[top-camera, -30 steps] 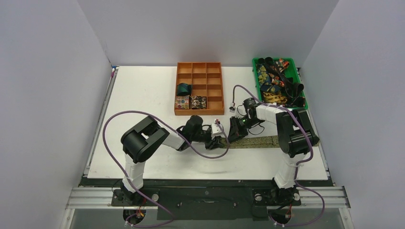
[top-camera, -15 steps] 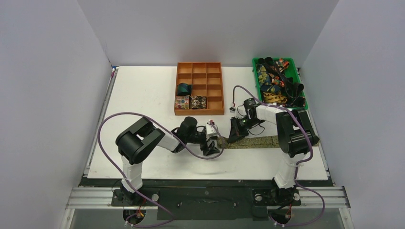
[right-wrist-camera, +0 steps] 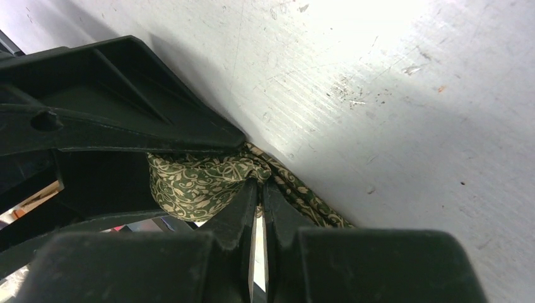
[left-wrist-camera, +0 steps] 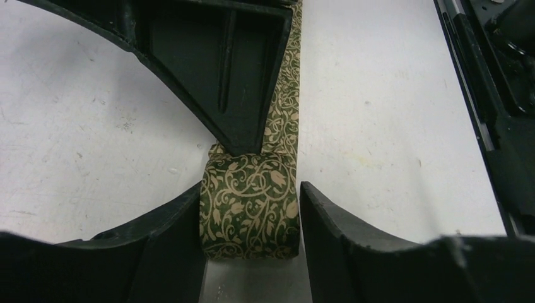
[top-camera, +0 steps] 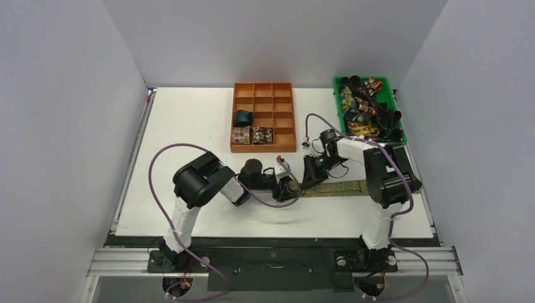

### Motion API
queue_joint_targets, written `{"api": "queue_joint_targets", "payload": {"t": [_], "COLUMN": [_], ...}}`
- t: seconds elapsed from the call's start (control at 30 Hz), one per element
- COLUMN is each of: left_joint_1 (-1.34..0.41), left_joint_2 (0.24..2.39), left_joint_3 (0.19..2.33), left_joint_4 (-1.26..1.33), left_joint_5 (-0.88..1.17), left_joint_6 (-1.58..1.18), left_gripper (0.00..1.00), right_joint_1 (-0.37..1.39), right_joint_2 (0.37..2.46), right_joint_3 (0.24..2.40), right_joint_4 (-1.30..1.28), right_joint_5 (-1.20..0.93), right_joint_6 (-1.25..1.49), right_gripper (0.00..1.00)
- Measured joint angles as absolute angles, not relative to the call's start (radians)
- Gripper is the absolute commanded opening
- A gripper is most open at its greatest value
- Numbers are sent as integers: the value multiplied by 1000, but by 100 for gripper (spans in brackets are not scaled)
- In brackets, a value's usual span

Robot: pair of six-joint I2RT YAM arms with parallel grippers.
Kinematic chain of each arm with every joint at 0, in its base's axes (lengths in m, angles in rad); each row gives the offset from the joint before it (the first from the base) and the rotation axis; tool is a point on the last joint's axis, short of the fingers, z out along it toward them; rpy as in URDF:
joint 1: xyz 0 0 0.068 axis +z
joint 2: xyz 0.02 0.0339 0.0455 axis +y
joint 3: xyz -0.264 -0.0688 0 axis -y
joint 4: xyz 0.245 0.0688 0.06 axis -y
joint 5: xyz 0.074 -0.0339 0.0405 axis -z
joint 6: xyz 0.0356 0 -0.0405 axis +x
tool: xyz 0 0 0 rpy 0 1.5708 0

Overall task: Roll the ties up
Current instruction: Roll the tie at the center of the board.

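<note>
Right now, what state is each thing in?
olive-gold tie: one end coiled, rest flat on the table.
left gripper: fingers against both sides of the coil.
right gripper: fingers shut, pinching the tie beside the coil.
orange tray: three rolled ties in compartments.
green bin: heaped with unrolled ties.

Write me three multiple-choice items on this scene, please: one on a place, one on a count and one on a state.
1. The coil of the olive tie sits:
A) between the fingers of the left claw
B) in the green bin
C) off the table

2. How many rolled ties are in the tray?
A) one
B) three
C) six

3. The right claw is:
A) wide open
B) out of view
C) shut on the tie

Answers:
1 A, its fingers flank the coil.
2 B, three compartments are filled.
3 C, fabric bunches between its closed tips.
</note>
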State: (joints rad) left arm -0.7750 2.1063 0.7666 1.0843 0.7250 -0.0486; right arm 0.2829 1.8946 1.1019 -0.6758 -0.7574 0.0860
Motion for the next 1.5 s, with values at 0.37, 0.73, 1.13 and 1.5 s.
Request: {"api": "queue_joint_targets", "payload": {"t": [0.37,0.73,1.13,1.5], "left_joint_1": [-807,-853,-869,-878], "left_joint_2": [2188,1982,1979,1979], "left_joint_3": [753,968,1121,1129], "left_joint_4": [1286,441,92,75], "left_joint_5": [654,546,502,483], "left_joint_6": [-87,260,437,445], "left_gripper": [14,10,12,47], "right_joint_1": [281,254,189,208], "right_joint_2": [1885,1840,1773,1795], "right_joint_3": [1097,1093,1076,1030], "right_joint_4": [-690,-713,-728,-670], "right_joint_5": [-741,-716,-881,-909], "right_joint_6": [68,13,44,111], "right_gripper": [0,42,47,0]}}
